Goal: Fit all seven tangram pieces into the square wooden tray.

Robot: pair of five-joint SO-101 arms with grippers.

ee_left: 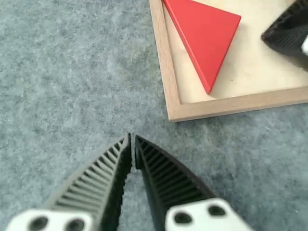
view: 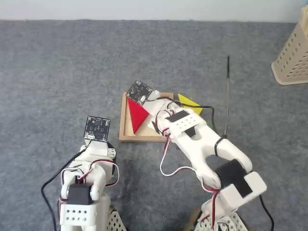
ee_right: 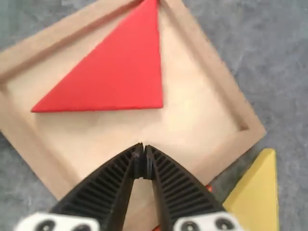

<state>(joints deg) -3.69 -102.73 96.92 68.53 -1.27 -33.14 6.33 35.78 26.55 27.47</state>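
Inside the square wooden tray (view: pixel 123 120), a flat red triangle piece (view: pixel 136 114) lies near one wall. Yellow triangle piece (view: pixel 189 102) sits on grey carpet (view: pixel 57 72) just outside the rim. Right gripper (ee_right: pixel 143 147) over bare tray floor, jaws closed, empty. Left gripper (ee_left: pixel 133 138) over carpet near a tray corner, jaws closed, empty.

Two white arms sit side by side. The left arm (view: pixel 85 185) is folded up close over its own base, wrist angled downward. The left gripper (ee_left: pixel 132 140) has its ribbed black jaws closed, tips meeting. The right arm (view: pixel 208 150) stretches forward and across toward the left arm's side, wrist tipped down. The right gripper (ee_right: pixel 143 150) likewise has its ribbed jaws pressed together at the tips.
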